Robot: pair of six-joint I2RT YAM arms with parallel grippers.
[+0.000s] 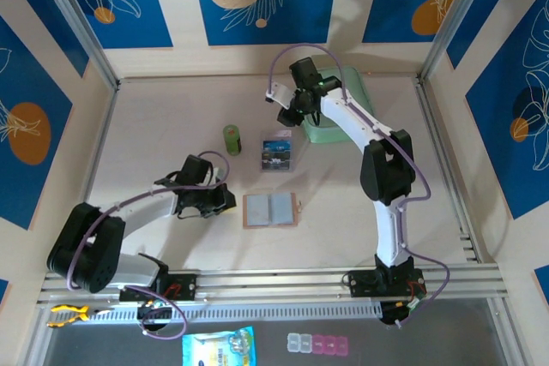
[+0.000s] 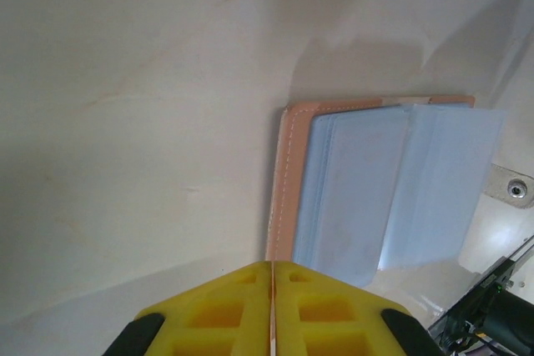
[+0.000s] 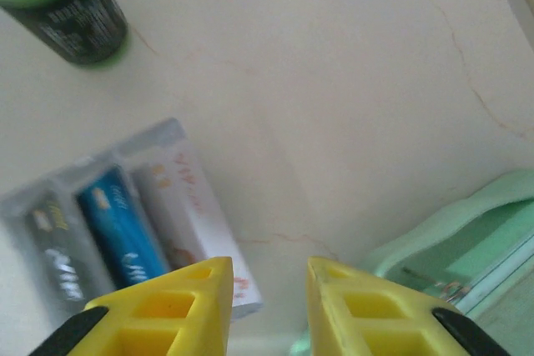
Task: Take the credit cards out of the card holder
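Just ahead of the pressed-together left tool [image 2: 273,266], the card holder [image 2: 367,189] lies open, long axis toward it; left of the spread right tool [image 3: 269,268] lie side-by-side credit cards [image 3: 125,223]

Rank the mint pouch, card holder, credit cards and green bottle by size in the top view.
1. mint pouch, partly hidden by the right arm
2. card holder, lying open
3. credit cards, taken as one group
4. green bottle
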